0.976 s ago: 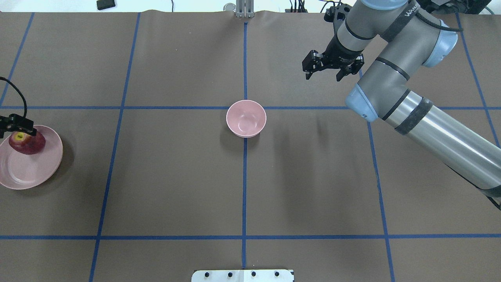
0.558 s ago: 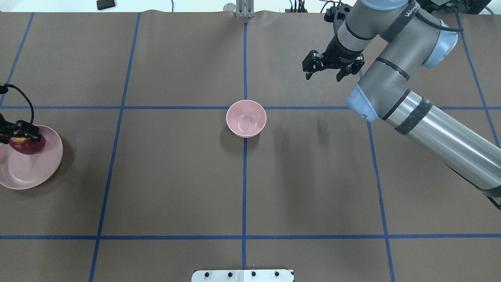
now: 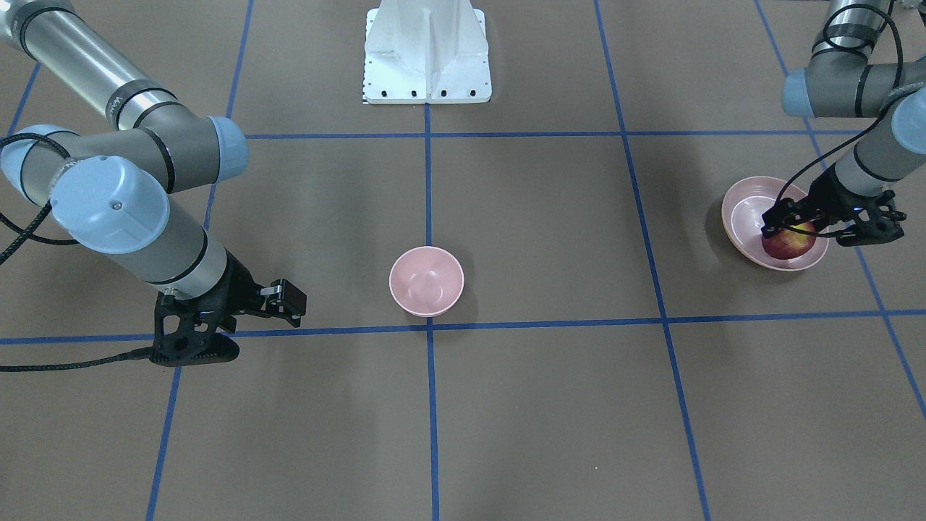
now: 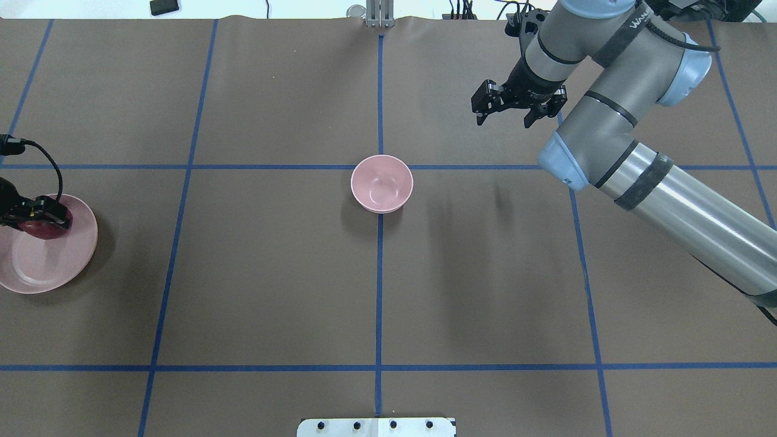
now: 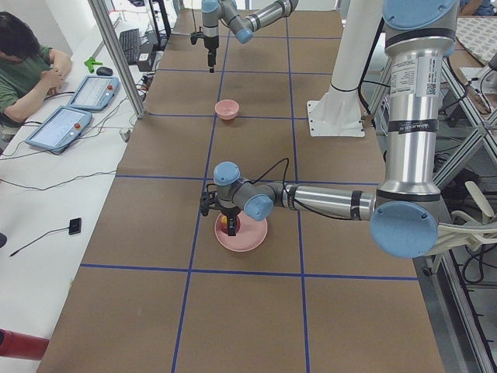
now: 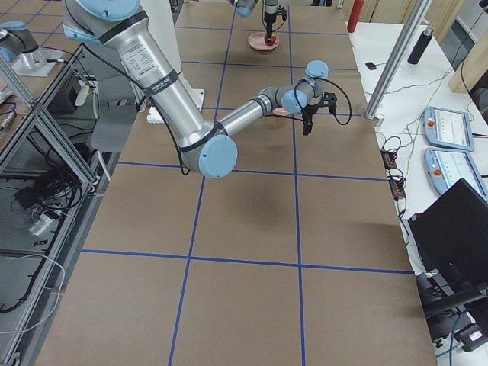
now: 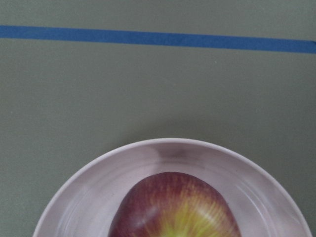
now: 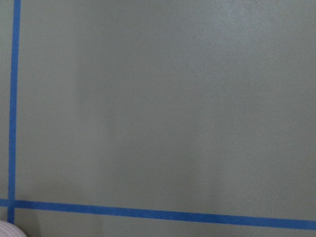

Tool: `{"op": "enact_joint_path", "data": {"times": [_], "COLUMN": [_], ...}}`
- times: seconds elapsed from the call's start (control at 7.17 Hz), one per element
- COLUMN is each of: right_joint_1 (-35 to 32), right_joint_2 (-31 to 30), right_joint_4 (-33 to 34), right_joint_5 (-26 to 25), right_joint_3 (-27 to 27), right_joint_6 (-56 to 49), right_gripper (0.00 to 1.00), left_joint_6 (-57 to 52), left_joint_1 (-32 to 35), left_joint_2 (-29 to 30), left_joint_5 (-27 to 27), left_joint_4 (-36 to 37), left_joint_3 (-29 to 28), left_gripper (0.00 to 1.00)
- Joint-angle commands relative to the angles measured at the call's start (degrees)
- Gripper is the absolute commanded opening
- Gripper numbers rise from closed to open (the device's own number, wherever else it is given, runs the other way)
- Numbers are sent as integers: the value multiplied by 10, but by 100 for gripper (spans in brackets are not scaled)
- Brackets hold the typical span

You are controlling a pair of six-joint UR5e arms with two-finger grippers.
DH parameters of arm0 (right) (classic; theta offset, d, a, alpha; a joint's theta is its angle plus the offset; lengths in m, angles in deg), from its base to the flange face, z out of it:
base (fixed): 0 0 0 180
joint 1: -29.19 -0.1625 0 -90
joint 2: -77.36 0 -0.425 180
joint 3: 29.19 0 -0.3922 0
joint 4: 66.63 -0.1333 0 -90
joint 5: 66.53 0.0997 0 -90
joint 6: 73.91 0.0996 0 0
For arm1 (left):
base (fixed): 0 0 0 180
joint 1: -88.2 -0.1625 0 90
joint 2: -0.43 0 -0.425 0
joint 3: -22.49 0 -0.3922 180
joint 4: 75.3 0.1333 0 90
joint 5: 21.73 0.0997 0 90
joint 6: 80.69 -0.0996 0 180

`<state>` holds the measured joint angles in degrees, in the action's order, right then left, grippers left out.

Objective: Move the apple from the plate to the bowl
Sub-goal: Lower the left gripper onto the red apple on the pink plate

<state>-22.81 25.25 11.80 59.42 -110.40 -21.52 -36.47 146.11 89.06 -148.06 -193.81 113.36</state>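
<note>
The dark red apple (image 3: 788, 244) lies on the far side of the pale pink plate (image 3: 745, 204), at the table's left end in the overhead view (image 4: 36, 267). My left gripper (image 3: 806, 233) is open and low over the apple (image 4: 44, 231), with its fingers straddling it. The left wrist view shows the apple (image 7: 173, 207) close below, on the plate (image 7: 98, 182). The small pink bowl (image 4: 382, 182) stands empty at the table's centre. My right gripper (image 4: 504, 118) is open and empty, high over the far right of the table.
Brown table cover with a grid of blue tape lines (image 4: 379, 273). The white robot base plate (image 3: 427, 54) is at the near edge. An operator sits at a side bench with tablets (image 5: 27, 66). The right arm's links (image 4: 668, 200) span the right half.
My left gripper has come down and forward over the apple and now covers its top. The right gripper has shifted slightly, still open.
</note>
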Motion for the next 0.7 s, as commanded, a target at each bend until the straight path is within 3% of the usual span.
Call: {"op": "enact_joint_path", "data": {"times": [0.0, 0.56], "right_joint_1": [1, 0], "right_joint_2": [2, 0], "right_joint_4": [0, -2], "right_joint_5": [0, 2], "right_joint_3": [-1, -1], "right_joint_6": [1, 1], "right_gripper": [100, 100], "left_joint_6": [-1, -4], "left_joint_1": [2, 36], "left_joint_2": [-4, -19], "left_joint_5": [2, -20], "left_joint_4": [0, 36], "left_joint_3": [5, 92], "left_gripper": [0, 0]}}
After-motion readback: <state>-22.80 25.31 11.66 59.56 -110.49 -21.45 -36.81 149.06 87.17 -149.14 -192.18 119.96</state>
